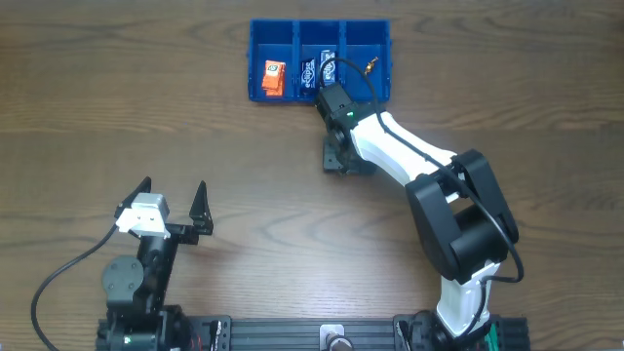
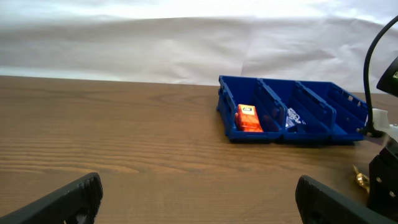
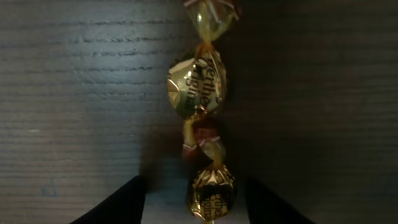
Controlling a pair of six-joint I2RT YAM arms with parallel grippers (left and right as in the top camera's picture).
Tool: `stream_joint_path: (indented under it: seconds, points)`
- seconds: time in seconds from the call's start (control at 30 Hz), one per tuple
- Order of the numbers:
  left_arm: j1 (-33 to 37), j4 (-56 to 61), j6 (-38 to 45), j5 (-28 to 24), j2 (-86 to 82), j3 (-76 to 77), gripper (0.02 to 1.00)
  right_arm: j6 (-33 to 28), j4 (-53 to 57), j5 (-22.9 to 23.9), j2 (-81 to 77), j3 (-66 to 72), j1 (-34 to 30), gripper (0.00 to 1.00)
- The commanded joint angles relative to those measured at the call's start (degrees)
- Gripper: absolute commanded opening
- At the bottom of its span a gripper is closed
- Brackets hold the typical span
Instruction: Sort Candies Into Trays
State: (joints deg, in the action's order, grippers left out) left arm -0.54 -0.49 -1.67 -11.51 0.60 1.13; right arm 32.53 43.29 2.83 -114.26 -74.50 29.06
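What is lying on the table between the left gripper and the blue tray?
Nothing. The stretch of wooden table between the left gripper and the blue tray is bare, as the top view and the left wrist view both show.

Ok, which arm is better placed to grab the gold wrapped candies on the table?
Right. The right tool, open, hangs directly over the gold candies, straddling one; the left tool sits open, far from them.
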Motion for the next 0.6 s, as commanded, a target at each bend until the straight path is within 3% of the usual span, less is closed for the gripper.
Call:
stream_joint_path:
  seconds: [0.03,0.6]
  points:
    - [0.2,-2.7,-0.2,-1.6,-0.3,-0.9,0.998,0.4,0.0,1.9,-0.5,0.3,-0.3,0.498]
    - [0.2,-2.7,-0.2,-1.6,-0.3,-0.9,0.998,0.5,-0.2,2.3,-0.5,0.3,-0.3,0.268]
